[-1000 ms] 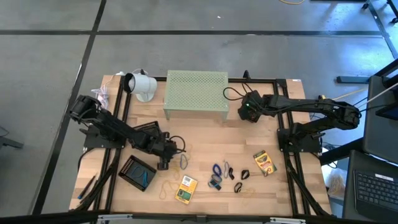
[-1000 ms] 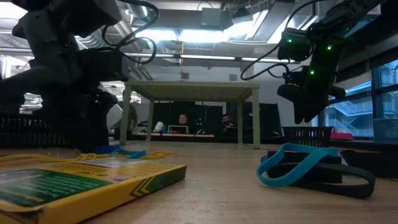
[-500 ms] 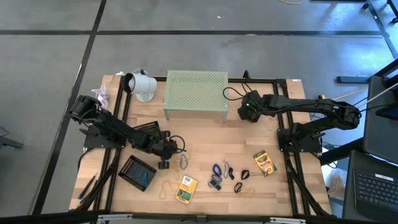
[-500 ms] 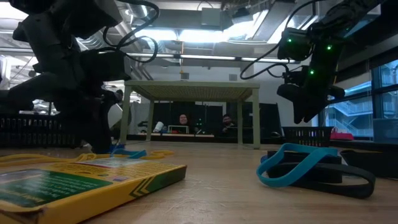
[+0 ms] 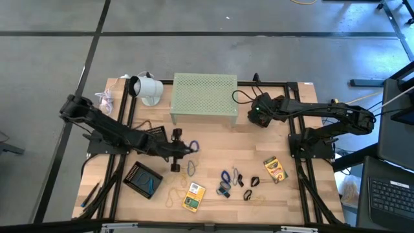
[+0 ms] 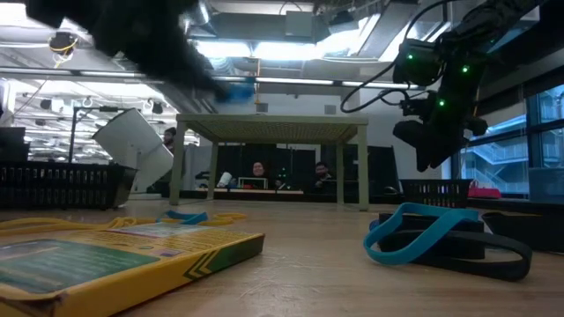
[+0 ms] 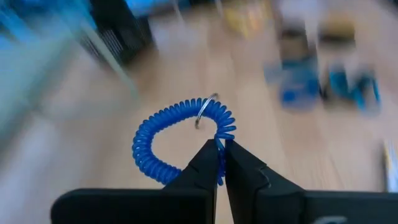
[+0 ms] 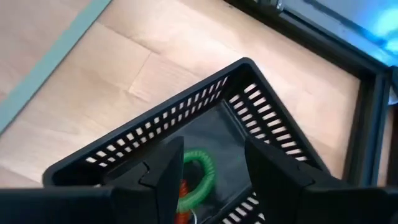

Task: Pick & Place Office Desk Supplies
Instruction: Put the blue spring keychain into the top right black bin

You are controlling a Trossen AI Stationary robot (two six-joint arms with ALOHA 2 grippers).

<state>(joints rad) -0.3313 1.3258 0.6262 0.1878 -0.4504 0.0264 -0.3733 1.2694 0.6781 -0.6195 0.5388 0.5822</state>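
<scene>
Your left gripper point(image 7: 221, 163) is closed tight on a blue coiled band point(image 7: 177, 143) with a small metal ring on it. In the left wrist view the two fingers pinch one side of the coil and the rest of the loop hangs free past the tips. From above, you can see that gripper point(image 5: 183, 149) and the blue band point(image 5: 192, 147) in front of the green perforated riser point(image 5: 204, 96), toward the riser's left end and clear of it, over the wooden table point(image 5: 259, 139).

Your right gripper point(image 8: 205, 165) has its fingers apart and holds nothing. It hangs over a black slotted basket point(image 8: 245, 93) with a green coiled band point(image 8: 200, 177) and something red beside it lying inside. From above, this gripper point(image 5: 259, 115) sits just off the riser's right end.

The rest of the supplies lie on the table farther in front of the riser. One yellow-green box point(image 5: 193, 196) is toward the table's front edge, and a second box point(image 5: 275, 169) lies off to the right. Between them is a cluster of small bands and clips point(image 5: 234, 183). A black tray point(image 5: 143, 179) sits on the left side, in front of the riser's left end. In the low view a blue band point(image 6: 414, 231) rests on a dark clip point(image 6: 476, 245).
</scene>
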